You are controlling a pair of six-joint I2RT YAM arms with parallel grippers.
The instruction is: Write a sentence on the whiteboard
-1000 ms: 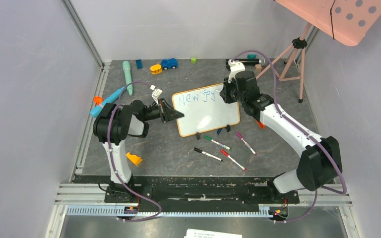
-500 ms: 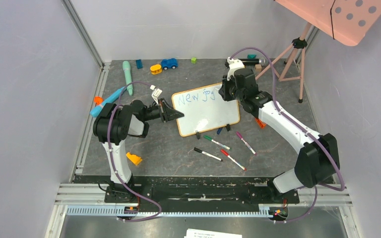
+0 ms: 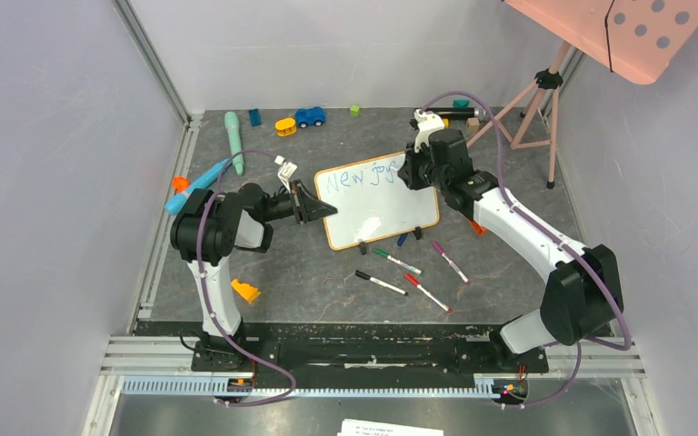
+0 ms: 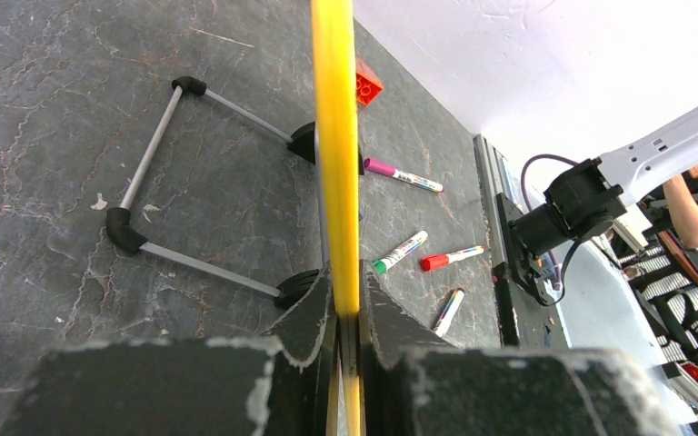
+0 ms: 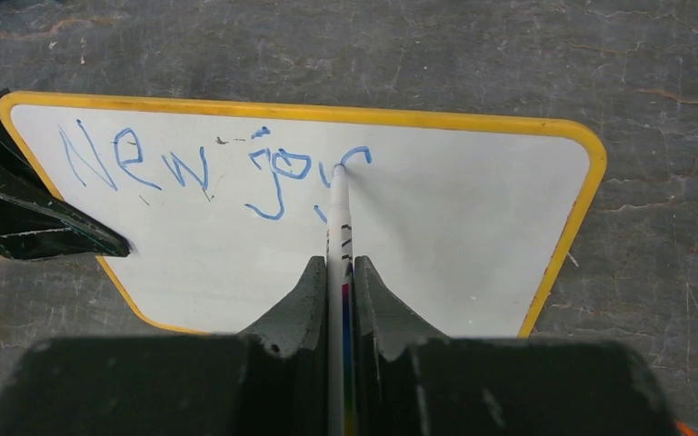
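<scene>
The whiteboard (image 3: 382, 211), white with a yellow-orange frame, stands propped at mid-table. Blue words "New joy" (image 3: 359, 176) run along its top line, also in the right wrist view (image 5: 182, 168). My left gripper (image 3: 327, 210) is shut on the board's left edge; the left wrist view shows the yellow frame (image 4: 336, 136) clamped between the jaws. My right gripper (image 3: 409, 173) is shut on a white marker (image 5: 338, 218) whose blue tip touches the board at the "y". The board fills the right wrist view (image 5: 454, 236).
Several loose markers (image 3: 400, 263) lie in front of the board, also in the left wrist view (image 4: 400, 252). Toys line the back: blue car (image 3: 309, 116), yellow piece (image 3: 285, 126), green tool (image 3: 234, 136). An orange block (image 3: 245, 291) sits near left. A pink tripod panel (image 3: 618, 27) stands back right.
My right gripper has shifted slightly left and away along the top line, drawing the last letter. The left gripper and the board have not moved.
</scene>
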